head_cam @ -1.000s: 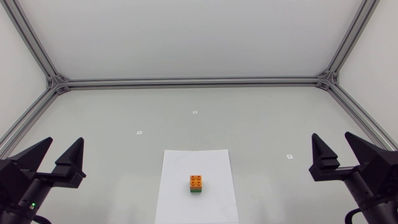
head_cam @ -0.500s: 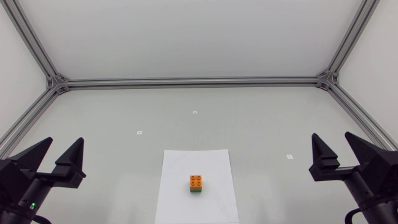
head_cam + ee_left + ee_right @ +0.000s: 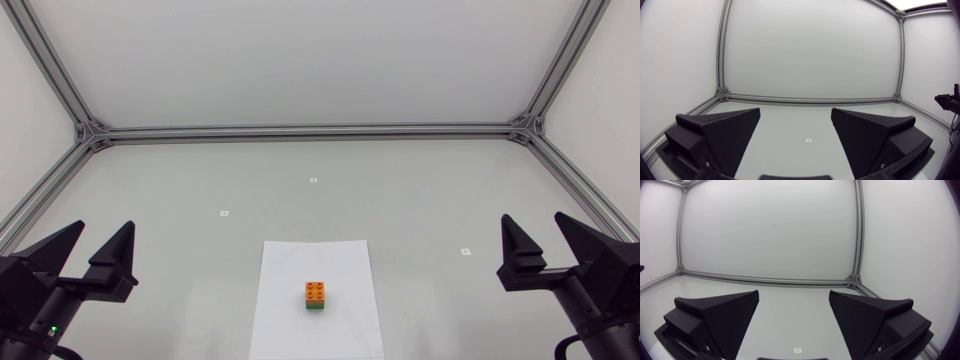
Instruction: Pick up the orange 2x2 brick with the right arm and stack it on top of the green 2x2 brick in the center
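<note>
Here, in the head view, the orange 2x2 brick (image 3: 315, 291) sits squarely on top of the green 2x2 brick (image 3: 315, 306). The pair stands on a white paper sheet (image 3: 300, 270) at the lower centre of the frame.

My left gripper (image 3: 106, 224) is at the lower left corner and my right gripper (image 3: 532, 216) at the lower right. Both have their fingers spread wide and hold nothing, and each is well apart from the stack. A stretch of grey tabletop (image 3: 320, 160) lies between each gripper and the nearer side edge of the sheet.

Aluminium frame rails (image 3: 310, 130) bound the tabletop. One runs across the upper part of the frame along the far edge, and two slant down the left and right sides from the far corners. White panels (image 3: 300, 60) rise from these rails.

Three small markers (image 3: 313, 180) dot the tabletop beyond the sheet.

In each wrist view, my own gripper (image 3: 795, 111) (image 3: 794, 292) shows both wedge fingers parted, with grey tabletop between them and the far rail ahead.
</note>
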